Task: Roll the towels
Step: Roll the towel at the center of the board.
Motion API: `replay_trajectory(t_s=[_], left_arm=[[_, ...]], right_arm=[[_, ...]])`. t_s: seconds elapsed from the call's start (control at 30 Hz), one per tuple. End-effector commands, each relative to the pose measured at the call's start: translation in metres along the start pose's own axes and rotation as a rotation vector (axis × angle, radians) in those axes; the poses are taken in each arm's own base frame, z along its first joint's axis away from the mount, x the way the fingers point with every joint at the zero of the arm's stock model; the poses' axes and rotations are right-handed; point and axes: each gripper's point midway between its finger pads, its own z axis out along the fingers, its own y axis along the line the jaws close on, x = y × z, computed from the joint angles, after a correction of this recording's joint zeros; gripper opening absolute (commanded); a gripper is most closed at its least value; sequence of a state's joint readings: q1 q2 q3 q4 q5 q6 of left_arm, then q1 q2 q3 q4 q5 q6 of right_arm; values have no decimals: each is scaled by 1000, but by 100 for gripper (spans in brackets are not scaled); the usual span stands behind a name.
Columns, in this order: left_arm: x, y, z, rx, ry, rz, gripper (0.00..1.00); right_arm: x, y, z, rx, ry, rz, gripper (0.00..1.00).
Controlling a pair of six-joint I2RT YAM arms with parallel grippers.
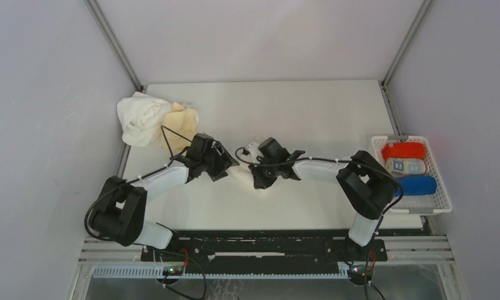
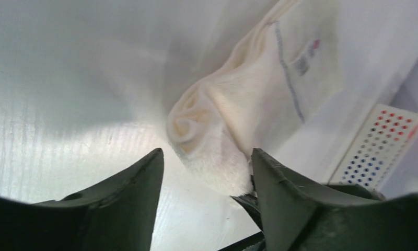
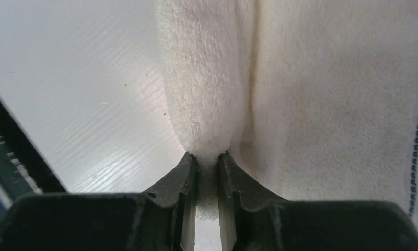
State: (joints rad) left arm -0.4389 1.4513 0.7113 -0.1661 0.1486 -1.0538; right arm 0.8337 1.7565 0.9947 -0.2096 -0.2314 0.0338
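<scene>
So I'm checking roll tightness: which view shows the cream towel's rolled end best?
Left wrist: the cream towel shows its spiral end. Right wrist shows only a fold pinched in the right pincer; top shows just a sliver.

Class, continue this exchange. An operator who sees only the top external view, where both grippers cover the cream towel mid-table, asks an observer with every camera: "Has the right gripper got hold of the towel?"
Observer: Yes. The right gripper is shut on a raised fold of the cream towel.
Operator: And the left?
Observer: The left gripper is open, with the towel's end between its fingertips.
Operator: Any roll started?
Observer: That end is curled into a spiral.
</scene>
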Motion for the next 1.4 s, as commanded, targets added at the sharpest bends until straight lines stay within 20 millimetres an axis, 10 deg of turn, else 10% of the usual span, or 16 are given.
replay_trajectory(t_s=[0.0, 0.4, 0.8, 1.37], left_arm=[[-19, -17, -22, 89, -110, -29, 71], [6, -24, -25, 246, -59, -46, 82], [22, -28, 6, 233, 29, -59, 71], [40, -1, 32, 80, 102, -28, 44]], right_arm=[[47, 28, 0, -337, 163, 237, 10], [33, 7, -3, -670, 127, 630, 11], [54, -13, 17, -661, 183, 808, 12], [29, -12, -10, -304, 86, 498, 36]])
